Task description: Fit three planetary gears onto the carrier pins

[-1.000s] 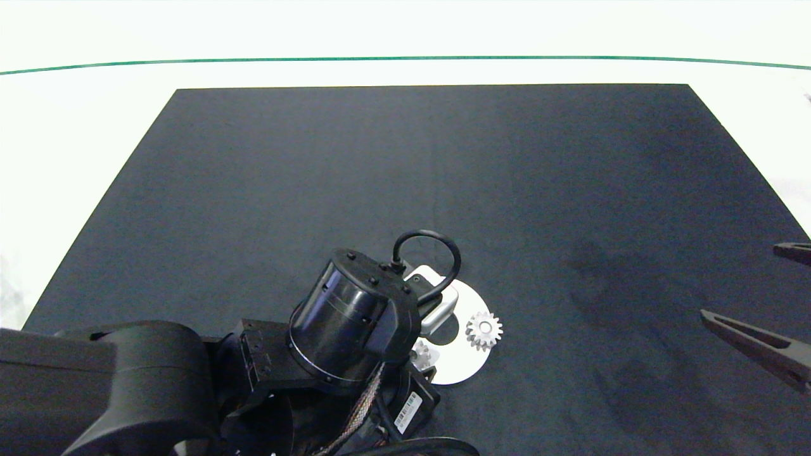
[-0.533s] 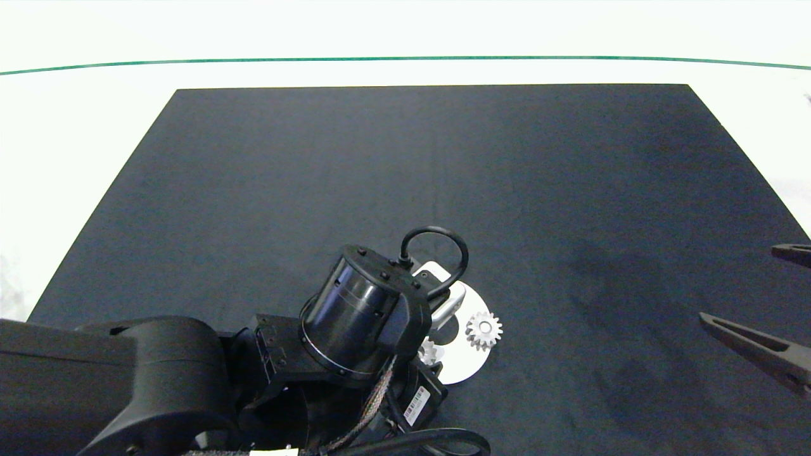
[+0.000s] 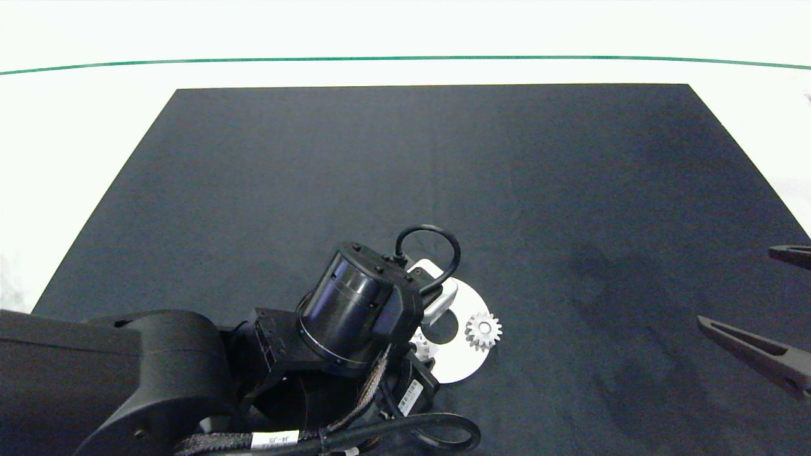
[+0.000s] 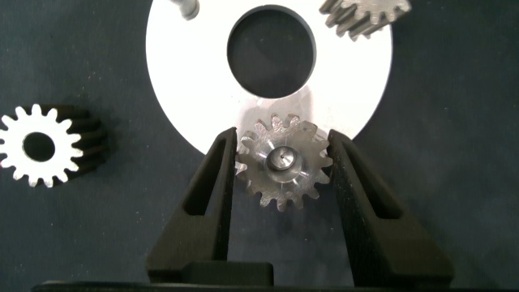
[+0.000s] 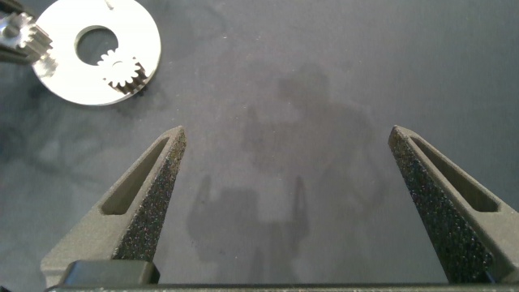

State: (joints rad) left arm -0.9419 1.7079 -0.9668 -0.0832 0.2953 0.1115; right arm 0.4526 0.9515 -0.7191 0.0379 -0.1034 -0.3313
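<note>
**Fingers pinching gear number two, right over its pin**

Left fingers [image 4: 217, 174] closed in on a gear [image 4: 283, 161], one pad on each side of the teeth, touching both flanks. Sitting at the near edge of the white disc [image 4: 195, 73], with the tip of a carrier pin [image 4: 281, 157] poking up through the centre hole. Can't tell whether fully seated or just started on the peg. Left gripper [image 4: 280, 162] itself mostly buried under the wrist housing from overhead, parked above the disc's left side on the black mat [image 3: 443, 177].

Second gear [image 3: 483, 331] already on the disc's right edge, flat, seen from above and from the right wrist camera too. Third gear [image 4: 40, 147] lying flat on the mat just beside the disc, not touching it, well clear of the fingers. One bare pin [image 4: 186, 8] standing on the far part of the disc, nothing on it.

Right gripper [image 5: 285, 170] spread wide, holding nothing, hanging over bare mat well off to the right of the disc.
</note>
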